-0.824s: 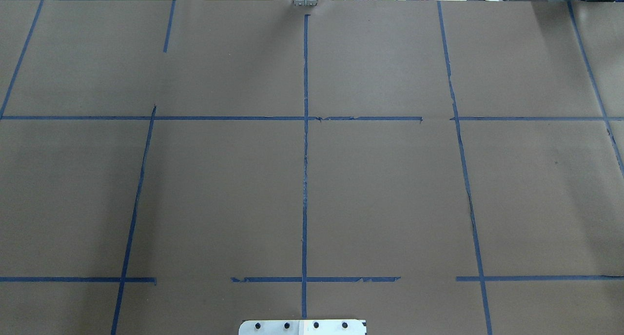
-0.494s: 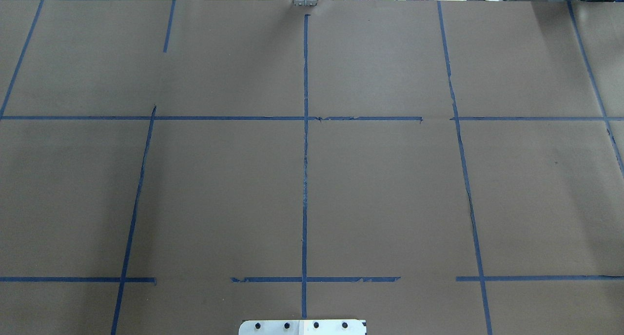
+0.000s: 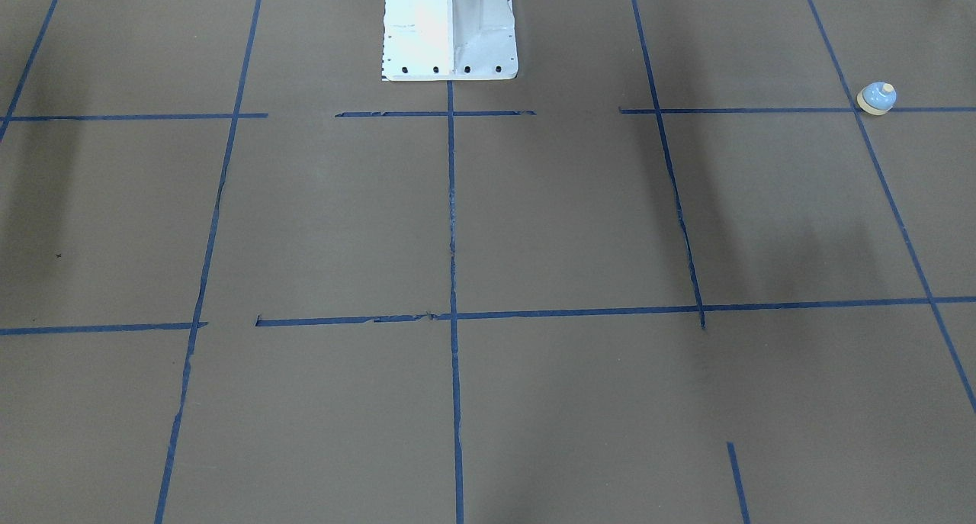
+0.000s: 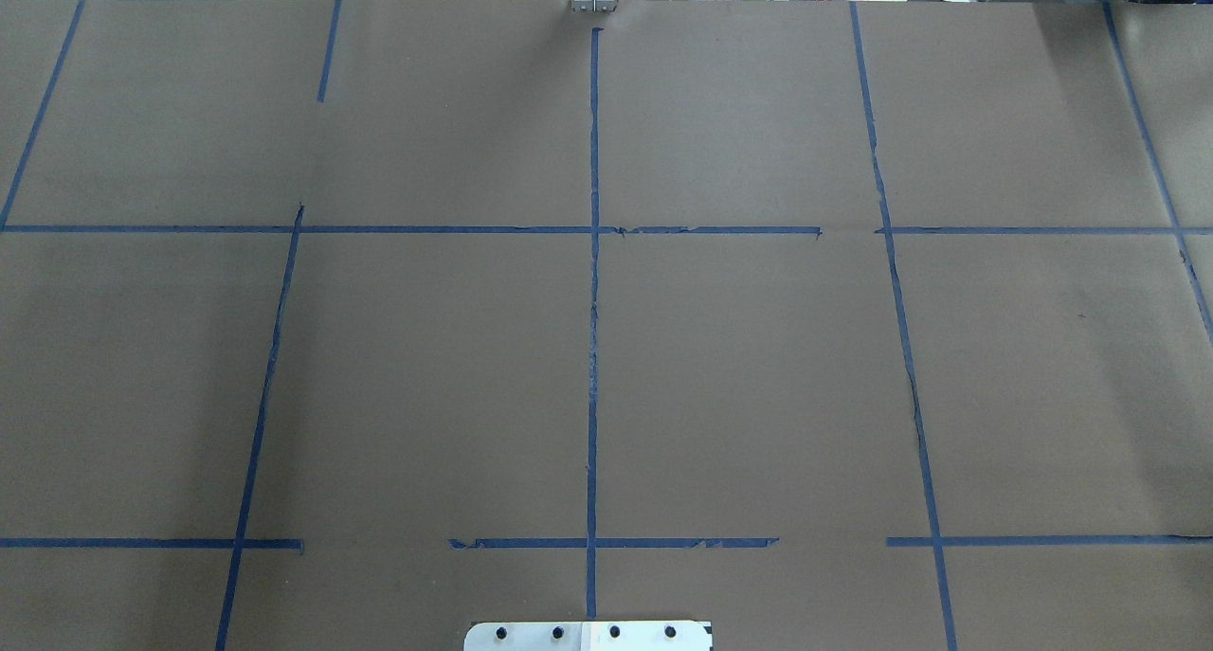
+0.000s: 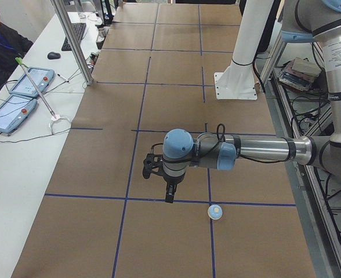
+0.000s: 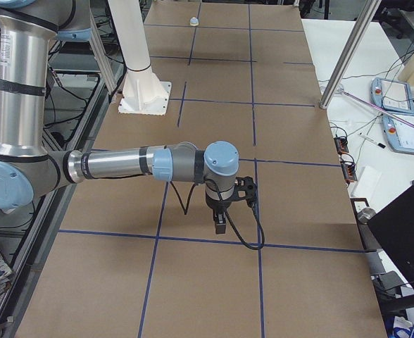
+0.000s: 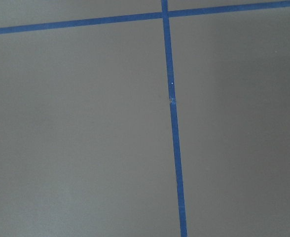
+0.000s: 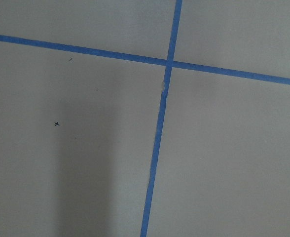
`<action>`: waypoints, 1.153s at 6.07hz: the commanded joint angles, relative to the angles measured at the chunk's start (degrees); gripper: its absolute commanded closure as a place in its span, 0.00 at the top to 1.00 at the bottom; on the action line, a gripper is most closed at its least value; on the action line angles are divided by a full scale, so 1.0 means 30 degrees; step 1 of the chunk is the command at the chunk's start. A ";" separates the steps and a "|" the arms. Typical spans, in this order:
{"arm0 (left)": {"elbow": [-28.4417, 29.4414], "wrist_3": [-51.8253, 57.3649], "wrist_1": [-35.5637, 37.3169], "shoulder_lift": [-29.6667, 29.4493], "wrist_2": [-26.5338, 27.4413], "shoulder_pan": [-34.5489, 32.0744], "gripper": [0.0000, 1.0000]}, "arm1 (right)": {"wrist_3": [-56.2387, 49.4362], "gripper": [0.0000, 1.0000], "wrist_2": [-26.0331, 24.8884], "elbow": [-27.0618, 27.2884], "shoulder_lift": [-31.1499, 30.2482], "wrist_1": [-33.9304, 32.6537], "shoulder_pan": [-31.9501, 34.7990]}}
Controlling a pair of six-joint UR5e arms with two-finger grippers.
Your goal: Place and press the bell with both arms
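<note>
Just one bell [image 5: 215,212] here, sitting upright on the brown table [image 5: 159,87] with its cream button pointing straight up. It's near the left gripper [image 5: 169,196], off to its robot side, and well apart from the right gripper [image 6: 220,227]. Both grippers point down, can't tell if either's spread or closed.

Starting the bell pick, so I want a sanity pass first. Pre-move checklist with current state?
1. Small light-blue domed bell with cream base upright on the brown paper-covered table: ok.
2. Bell free of both grippers: ok; the black two-finger left gripper hangs apart from it.
3. Left gripper open: cannot tell, side view only.
4. Black two-finger right gripper open: cannot tell, side view only.
5. Bell in a wrist view: not ok; both show only blue tape on paper.
</note>
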 commanded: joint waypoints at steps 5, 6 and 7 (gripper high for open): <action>0.4031 -0.6707 -1.3375 0.5090 0.2600 0.6267 1.00 | -0.0079 1.00 -0.0021 0.0044 0.0001 0.0037 0.0000; 0.4489 -0.9038 -1.4893 0.5443 0.2542 0.8426 1.00 | -0.0109 1.00 -0.0021 0.0044 0.0001 0.0037 0.0000; 0.4928 -1.0019 -1.5431 0.5476 0.2541 1.0100 1.00 | -0.0080 1.00 -0.0021 0.0044 0.0001 0.0037 0.0000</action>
